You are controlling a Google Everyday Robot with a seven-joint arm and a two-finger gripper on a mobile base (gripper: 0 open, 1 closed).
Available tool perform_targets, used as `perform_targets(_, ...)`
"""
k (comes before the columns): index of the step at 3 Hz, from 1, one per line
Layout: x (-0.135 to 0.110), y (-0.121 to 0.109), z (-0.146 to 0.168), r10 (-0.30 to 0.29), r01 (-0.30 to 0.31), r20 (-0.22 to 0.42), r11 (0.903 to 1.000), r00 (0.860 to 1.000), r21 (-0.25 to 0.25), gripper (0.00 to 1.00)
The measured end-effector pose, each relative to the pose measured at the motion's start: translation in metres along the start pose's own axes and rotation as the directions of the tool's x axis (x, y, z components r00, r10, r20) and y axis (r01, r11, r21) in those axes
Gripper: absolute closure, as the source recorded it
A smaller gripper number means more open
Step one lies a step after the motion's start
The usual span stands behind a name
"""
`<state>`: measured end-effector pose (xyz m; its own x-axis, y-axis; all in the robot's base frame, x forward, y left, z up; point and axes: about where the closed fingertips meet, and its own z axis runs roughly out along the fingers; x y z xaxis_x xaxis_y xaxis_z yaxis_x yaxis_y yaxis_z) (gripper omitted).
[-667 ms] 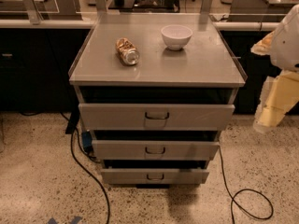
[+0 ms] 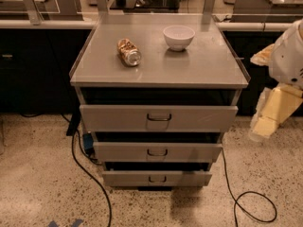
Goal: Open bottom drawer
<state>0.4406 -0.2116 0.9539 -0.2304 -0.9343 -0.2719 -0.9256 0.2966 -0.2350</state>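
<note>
**Bottom drawer** (image 2: 156, 178): lowest of three grey fronts in the cabinet (image 2: 94, 77), just above the speckled floor. It sits under the middle drawer (image 2: 157, 152) and the top drawer (image 2: 158, 117). We note a small dark pull handle (image 2: 157, 178) at the centre of its front.

**Gripper** (image 2: 265, 122): at the right edge of the view, beside the cabinet's right flank at about top-drawer height. It is well apart from the handle and touches nothing we can see. It stands fully open, and we make out no object in it.

**Step in hand**, by our judgement: the approach. To do it well, we would lower the gripper and bring it across to the handle. It should meet the pull square from the front and take it centrally. Then it should draw straight outward, avoiding the cable (image 2: 251, 207) on the floor.

**Not concerned:** bowl (image 2: 178, 36) and can (image 2: 129, 51) on the cabinet top.
</note>
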Motion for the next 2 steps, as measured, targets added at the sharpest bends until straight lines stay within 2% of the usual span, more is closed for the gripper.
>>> perform_targets(1,0.013,0.024,0.068,0.099,-0.091,0.11,0.993,0.989,-0.075,0.0)
perform_targets(2,0.027,0.055,0.158,0.184,-0.158,0.134,0.9706,0.974,-0.182,0.0)
